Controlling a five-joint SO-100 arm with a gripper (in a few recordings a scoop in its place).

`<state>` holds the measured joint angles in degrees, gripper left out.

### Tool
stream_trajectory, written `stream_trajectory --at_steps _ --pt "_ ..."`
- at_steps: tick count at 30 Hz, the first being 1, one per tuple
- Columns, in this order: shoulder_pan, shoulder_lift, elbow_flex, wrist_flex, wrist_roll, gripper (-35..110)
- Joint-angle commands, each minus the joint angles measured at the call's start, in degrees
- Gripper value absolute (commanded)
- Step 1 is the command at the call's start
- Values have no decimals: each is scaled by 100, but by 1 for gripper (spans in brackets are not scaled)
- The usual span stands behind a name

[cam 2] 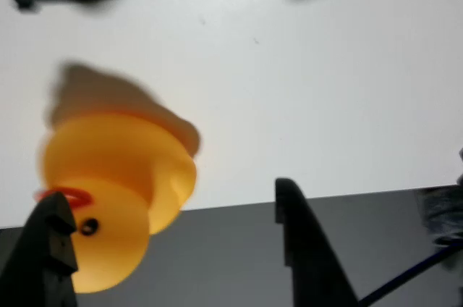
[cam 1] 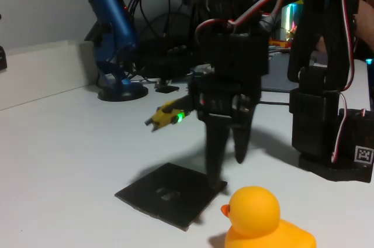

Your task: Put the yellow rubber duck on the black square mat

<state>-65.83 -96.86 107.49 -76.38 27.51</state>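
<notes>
Nearest to us in the fixed view, the yellow rubber duck [cam 1: 263,221] sits on the white table [cam 1: 64,160] at the bottom edge, its beak turned left, just beside the near right corner of the black square mat [cam 1: 169,195] but not on it. Behind the duck we see the gripper [cam 1: 228,163] pointing down over the right edge of the mat, its two black fingers [cam 1: 214,154] spread apart and holding nothing; in the wrist view the duck [cam 2: 116,205] lies partly behind the left finger [cam 2: 43,256]. Farther back stand a blue microphone [cam 1: 111,31] and dark cables.
</notes>
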Motion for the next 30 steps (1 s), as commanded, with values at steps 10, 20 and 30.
stream_trajectory --at_steps 10,20,30 --pt "-404 -79 -35 0 114 32" --pt "-413 -70 -88 9 114 32" --pt "-343 -141 -105 9 114 32"
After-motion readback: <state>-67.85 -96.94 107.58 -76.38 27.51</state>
